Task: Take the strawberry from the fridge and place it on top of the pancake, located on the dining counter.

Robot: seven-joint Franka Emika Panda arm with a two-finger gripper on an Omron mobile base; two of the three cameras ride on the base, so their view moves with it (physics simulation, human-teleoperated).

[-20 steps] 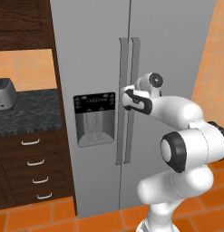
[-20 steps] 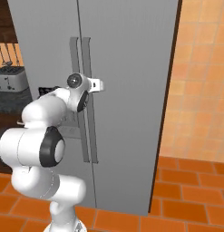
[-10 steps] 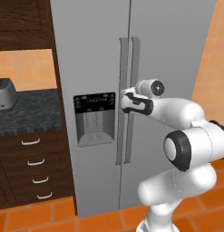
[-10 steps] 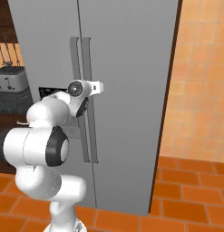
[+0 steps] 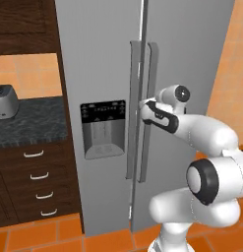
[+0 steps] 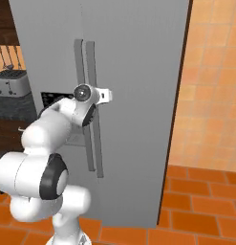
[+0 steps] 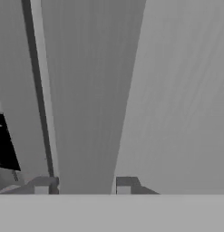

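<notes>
Right fridge door slightly open, hand [image 7: 81, 185] around right handle [image 5: 146, 98].

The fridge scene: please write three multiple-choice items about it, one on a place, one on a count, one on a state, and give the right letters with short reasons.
1. Where on the fridge is the black dispenser panel?
A. In the left door
B. In the right door
C. On the side wall

2. How many drawer pulls show on the dark cabinet left of the fridge?
A. Two
B. Four
C. Six

3. What is the state of the fridge doors?
A. Both shut
B. Left one open
C. Right one open

Answers:
1. A: the panel sits left of the two upright handles.
2. B: four pale pulls stand one below another under the dark counter.
3. C: the right door stands slightly ajar, with no shelf to see; in the hand view the fingers stand on each side of the right handle.
</notes>
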